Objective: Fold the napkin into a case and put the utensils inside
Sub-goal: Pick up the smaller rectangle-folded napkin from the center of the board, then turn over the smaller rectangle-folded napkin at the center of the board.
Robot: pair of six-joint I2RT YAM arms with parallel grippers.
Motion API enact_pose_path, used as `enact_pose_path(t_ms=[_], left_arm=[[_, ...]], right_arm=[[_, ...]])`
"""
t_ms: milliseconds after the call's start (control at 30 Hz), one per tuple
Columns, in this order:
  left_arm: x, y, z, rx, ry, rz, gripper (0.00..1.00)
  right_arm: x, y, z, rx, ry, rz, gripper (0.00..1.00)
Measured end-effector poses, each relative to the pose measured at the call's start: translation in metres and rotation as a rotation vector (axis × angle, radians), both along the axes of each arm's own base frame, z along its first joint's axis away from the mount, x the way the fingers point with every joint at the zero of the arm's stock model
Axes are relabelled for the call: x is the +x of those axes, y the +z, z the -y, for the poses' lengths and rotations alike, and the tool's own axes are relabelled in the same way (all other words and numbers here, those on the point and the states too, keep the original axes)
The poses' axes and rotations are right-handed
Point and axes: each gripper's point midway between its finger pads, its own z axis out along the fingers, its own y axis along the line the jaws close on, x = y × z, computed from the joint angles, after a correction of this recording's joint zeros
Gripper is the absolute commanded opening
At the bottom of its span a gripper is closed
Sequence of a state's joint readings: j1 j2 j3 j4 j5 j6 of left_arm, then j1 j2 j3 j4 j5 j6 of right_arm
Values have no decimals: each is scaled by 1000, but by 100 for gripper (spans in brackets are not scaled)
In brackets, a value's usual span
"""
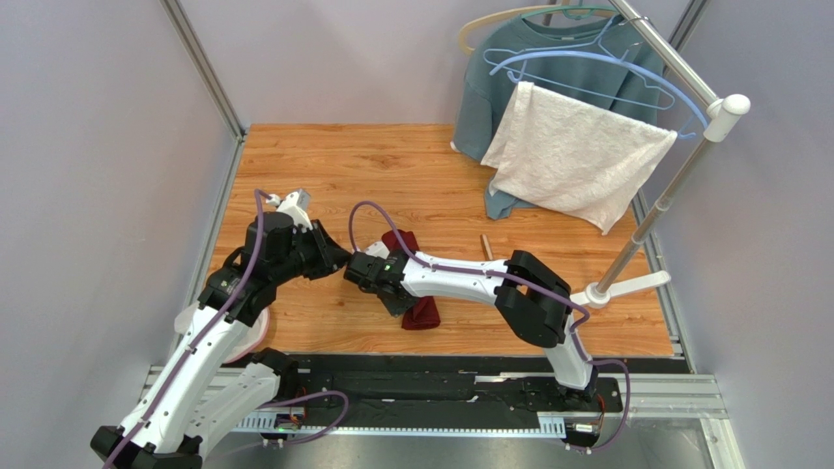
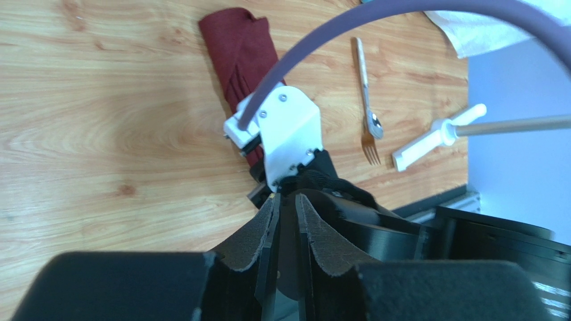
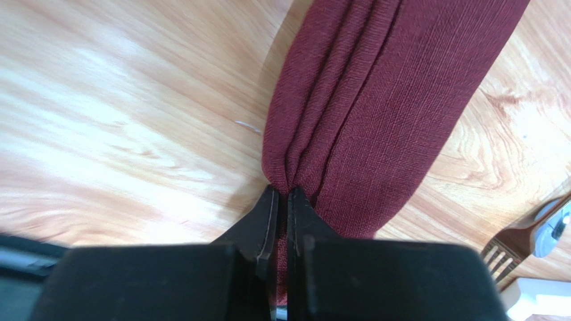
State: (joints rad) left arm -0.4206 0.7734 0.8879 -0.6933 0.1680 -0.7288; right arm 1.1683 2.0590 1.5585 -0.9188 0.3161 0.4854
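Observation:
The maroon napkin [image 1: 401, 241] lies folded into a narrow oblong on the wooden table, with several lengthwise pleats showing in the right wrist view [image 3: 375, 100]. My right gripper [image 3: 281, 192] is shut on the napkin's edge at one end, cloth pinched between the pads. From above, that gripper [image 1: 396, 293] covers the napkin's middle. The silver spoon [image 2: 364, 73] and golden-brown fork [image 2: 369, 150] lie together to the right of the napkin. My left gripper [image 2: 286, 197] hovers just left of the right gripper, jaws a narrow gap apart with nothing between them.
A clothes rack [image 1: 675, 186] stands at the back right, its white foot [image 1: 626, 285] on the table. A white towel [image 1: 578, 156] and a grey-blue sweatshirt [image 1: 489, 88] hang from it. Grey walls enclose the table on the left and at the back.

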Motion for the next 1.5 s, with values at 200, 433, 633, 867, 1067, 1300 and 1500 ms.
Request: enact_pose_path(t_ms=[200,433,633,867,1067,1300,1500], left_arm=[[4,1,-12,26,58,23,22],[-6,-3,-8,19,25,-12,22],[-2,-12,-4,29,18,-53,22],[11,-27,3,49,15,-104,21],[28,-49,13,67,1,-170,21],[63,-87,36,94,-39,-280,19],[115,-118,69,107,-109,-347,16]], right_arm=[[-3,29,-32,151,8,-57,0],[-3,91,-66,577,-29,-161,0],[10,105,-49,897,-142,-283,0],[21,58,-12,1110,-326,-468,0],[40,59,15,1251,-383,-504,2],[69,59,50,1306,-409,-466,21],[88,30,82,1266,-468,-473,42]])
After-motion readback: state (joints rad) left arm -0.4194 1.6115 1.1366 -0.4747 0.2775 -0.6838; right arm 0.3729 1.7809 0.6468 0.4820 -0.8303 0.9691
